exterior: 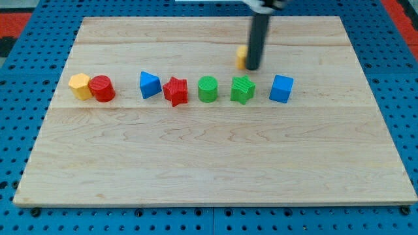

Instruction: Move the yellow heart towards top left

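A yellow block (241,56), likely the yellow heart, sits on the wooden board (209,163) right of centre near the view's top; the rod hides most of it, so its shape is unclear. My tip (253,68) is right against the block's right side. Below them a row of blocks crosses the board.
The row from the view's left: a yellow hexagon (80,85) touching a red cylinder (102,88), a blue triangle (149,85), a red star (175,91), a green cylinder (208,89), a green block (242,89), a blue cube (281,88). A blue pegboard (398,98) surrounds the board.
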You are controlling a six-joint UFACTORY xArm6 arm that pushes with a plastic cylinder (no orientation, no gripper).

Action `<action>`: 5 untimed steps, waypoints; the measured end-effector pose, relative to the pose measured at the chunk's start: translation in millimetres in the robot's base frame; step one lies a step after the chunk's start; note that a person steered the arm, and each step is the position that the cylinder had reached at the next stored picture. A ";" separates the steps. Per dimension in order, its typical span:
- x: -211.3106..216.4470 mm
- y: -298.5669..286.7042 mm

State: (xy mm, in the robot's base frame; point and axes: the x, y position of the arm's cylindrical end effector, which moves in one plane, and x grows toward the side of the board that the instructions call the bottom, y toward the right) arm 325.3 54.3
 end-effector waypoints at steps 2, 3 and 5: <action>-34.9 -44.9; -37.5 6.1; -95.8 -46.6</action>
State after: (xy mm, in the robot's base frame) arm 229.5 7.7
